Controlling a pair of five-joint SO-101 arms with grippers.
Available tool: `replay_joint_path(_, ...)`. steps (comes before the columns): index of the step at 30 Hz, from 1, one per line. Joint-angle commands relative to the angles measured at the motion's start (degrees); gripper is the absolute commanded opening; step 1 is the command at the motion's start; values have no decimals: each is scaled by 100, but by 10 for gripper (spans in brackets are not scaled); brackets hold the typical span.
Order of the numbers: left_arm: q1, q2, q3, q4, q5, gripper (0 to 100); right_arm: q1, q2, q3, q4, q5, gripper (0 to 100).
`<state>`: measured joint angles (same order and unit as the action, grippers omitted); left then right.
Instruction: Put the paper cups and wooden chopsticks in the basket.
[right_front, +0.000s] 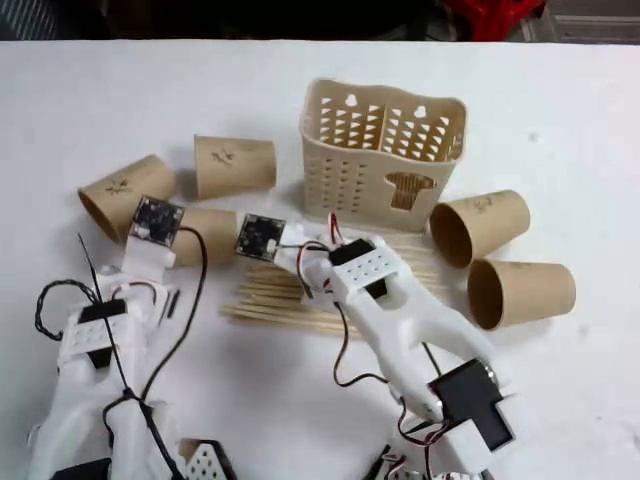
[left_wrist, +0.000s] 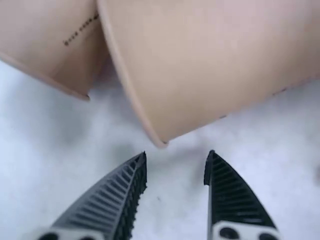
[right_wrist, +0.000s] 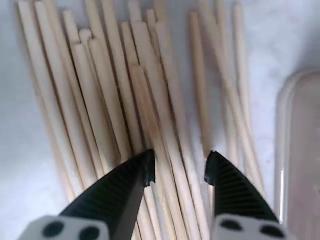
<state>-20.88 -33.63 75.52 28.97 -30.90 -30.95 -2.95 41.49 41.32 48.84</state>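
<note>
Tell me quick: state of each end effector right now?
Left end effector: open, empty, facing a paper cup.
Right end effector: open, gripping nothing, above the wooden chopsticks.

The table (right_front: 560, 100) is brightly and evenly lit from above, almost washed-out white across the upper right of the high view, while the strip of room (right_front: 250, 18) along the top edge is dark. Shadows are soft and short: a faint grey fringe under the basket (right_front: 383, 150) and the cups (right_front: 520, 292). In the left wrist view a pale shadow pools beneath the nearest cup (left_wrist: 210, 70). In the right wrist view thin dark lines sit between the chopsticks (right_wrist: 125, 100).
</note>
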Motion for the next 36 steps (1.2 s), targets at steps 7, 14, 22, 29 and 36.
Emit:
replay_joint_path(7, 101, -233, -18, -132, -53, 196, -31, -101, -35, -57, -79, 85)
replay_joint_path(14, 101, -233, -18, -141, -53, 196, 4, -637, -176, 426, -431, 82)
replay_joint_path(22, 101, -233, -18, -141, -53, 196, -48, -1393, -149, 778, -563, 33)
replay_joint_path(29, 101, -233, -18, -123, -53, 196, -488, -576, -466, 743, -97, 191)
replay_joint_path(36, 101, -233, -18, -114, -53, 196, -462, 215, -897, 743, -44, 223)
